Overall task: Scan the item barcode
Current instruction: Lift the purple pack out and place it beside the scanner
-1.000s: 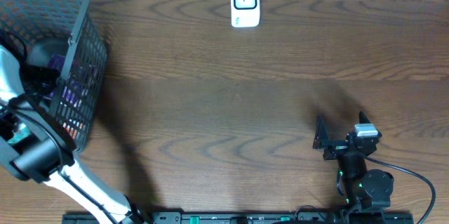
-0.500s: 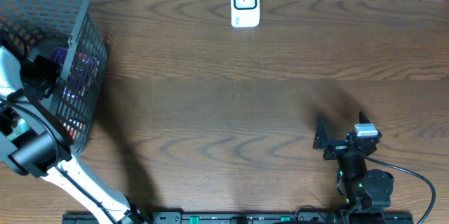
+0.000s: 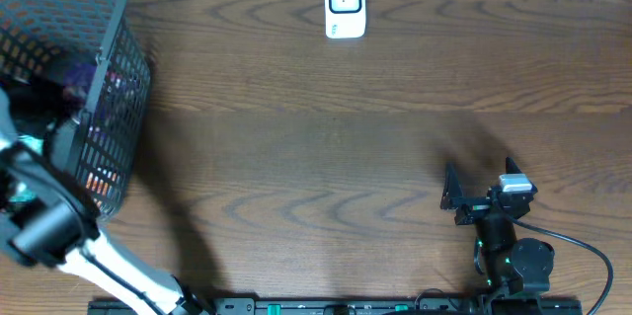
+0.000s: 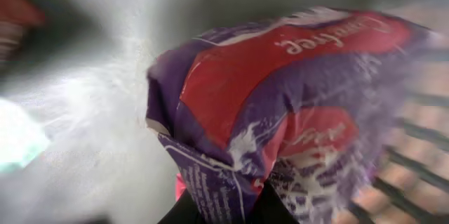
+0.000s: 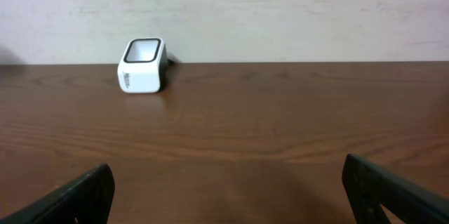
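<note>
We see a dark brown wooden table (image 3: 296, 127) with pronounced grain, its far edge meeting a plain off-white wall (image 5: 280, 13) under soft, even light.

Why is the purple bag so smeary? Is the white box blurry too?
Left wrist view: the purple bag is smeared, very close, with washed-out glare beside it; right wrist view: the white box looks sharp; overhead view: the basket is crisp.
</note>
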You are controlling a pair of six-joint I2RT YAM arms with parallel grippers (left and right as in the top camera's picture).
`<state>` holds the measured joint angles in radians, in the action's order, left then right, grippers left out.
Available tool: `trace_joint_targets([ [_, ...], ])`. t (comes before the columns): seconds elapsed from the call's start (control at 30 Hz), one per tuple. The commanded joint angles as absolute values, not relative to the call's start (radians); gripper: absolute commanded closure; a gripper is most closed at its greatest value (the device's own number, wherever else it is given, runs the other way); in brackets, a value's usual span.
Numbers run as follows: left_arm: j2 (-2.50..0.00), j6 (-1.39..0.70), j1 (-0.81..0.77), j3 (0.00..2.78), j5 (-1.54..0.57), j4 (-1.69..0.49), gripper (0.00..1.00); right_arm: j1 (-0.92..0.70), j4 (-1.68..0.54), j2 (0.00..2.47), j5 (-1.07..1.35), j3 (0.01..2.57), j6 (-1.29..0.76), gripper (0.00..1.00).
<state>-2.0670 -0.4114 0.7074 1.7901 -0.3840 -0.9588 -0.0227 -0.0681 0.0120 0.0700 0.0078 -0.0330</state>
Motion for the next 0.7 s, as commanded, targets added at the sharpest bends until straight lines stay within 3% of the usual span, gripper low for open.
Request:
trace_joint_targets([
  [0.0,-1.846,-0.419,0.724,1.806,-0.418,-0.936,0.93,-0.019,-0.071,0.007,0.061,0.006,-0.029,0.01],
  [0.3,-1.593,-0.428,0.714,1.806,-0.428,-0.892,0.93,-0.019,-0.071,0.007,0.061,0.006,-0.029,0.01],
  [0.47,-1.481,-0.428,0.682,1.806,-0.63,-0.804,0.93,-0.019,-0.071,0.007,0.061,0.006,-0.029,0.01],
  [0.67,-1.352,-0.453,0.516,1.806,-0.718,-0.765,0.93,-0.019,-0.071,0.007,0.061,0.006,-0.029,0.01],
])
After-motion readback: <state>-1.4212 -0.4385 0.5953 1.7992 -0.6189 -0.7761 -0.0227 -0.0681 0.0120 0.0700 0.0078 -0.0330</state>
